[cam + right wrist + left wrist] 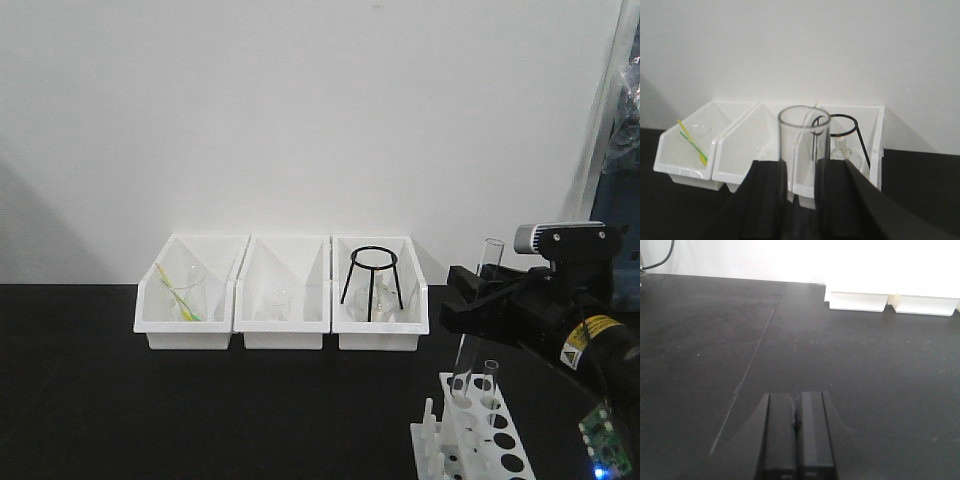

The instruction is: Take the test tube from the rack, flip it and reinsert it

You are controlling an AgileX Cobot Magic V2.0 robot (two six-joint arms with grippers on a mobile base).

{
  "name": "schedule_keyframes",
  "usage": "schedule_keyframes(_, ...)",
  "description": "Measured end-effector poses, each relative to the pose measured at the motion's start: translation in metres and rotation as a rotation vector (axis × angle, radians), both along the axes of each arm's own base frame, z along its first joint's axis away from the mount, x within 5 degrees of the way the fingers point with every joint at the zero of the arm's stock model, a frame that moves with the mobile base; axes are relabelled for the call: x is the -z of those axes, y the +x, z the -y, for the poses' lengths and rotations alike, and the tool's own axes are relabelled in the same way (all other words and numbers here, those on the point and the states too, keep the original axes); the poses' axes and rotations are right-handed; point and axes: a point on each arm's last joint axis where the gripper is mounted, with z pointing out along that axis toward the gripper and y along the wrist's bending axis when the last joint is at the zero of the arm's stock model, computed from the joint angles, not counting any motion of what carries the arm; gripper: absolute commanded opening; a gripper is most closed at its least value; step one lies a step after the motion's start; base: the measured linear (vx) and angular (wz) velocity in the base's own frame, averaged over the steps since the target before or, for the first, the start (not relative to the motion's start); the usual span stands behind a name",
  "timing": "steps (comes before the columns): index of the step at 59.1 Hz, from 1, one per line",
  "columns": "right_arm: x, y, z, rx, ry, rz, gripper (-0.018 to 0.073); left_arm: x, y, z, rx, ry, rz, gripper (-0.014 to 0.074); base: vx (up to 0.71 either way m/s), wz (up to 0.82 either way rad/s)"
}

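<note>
Front view: the right gripper (pixel 478 300) is clamping a clear glass test tube (pixel 492 258) around mid-length, nearly upright with its mouth up. Its lower end is meeting the white rack (pixel 470 445); whether it is clear of the hole is not showing. A second tube (pixel 490 385) is standing alongside.

Left wrist view: the left gripper (pixel 796 435) is hanging over the black table (pixel 700 365), fingers (pixel 780 435) pressed together, empty.

Right wrist view: the right fingers (pixel 767 200) are pinching the tube below its rim. It is likely light, slick and fragile, so a gentle mid-length hold is seeming safest.
</note>
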Motion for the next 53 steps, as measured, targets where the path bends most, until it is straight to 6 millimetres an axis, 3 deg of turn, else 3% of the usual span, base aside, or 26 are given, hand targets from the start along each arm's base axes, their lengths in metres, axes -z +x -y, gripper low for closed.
schedule_keyframes(12,0.028,-0.015,0.020,0.077,0.097,0.002,0.0103,0.000,0.000,0.000,0.000,0.000,0.000,-0.0006,0.00,0.00)
schedule_keyframes(36,0.038,-0.019,0.013,-0.030,-0.100,-0.035,0.0103,0.000,0.000,0.000,0.000,0.000,0.000,-0.0006,0.00,0.00)
schedule_keyframes(53,0.053,-0.009,0.007,-0.072,-0.094,0.001,0.0103,0.000,0.000,0.000,0.000,0.000,0.000,-0.0006,0.00,0.00)
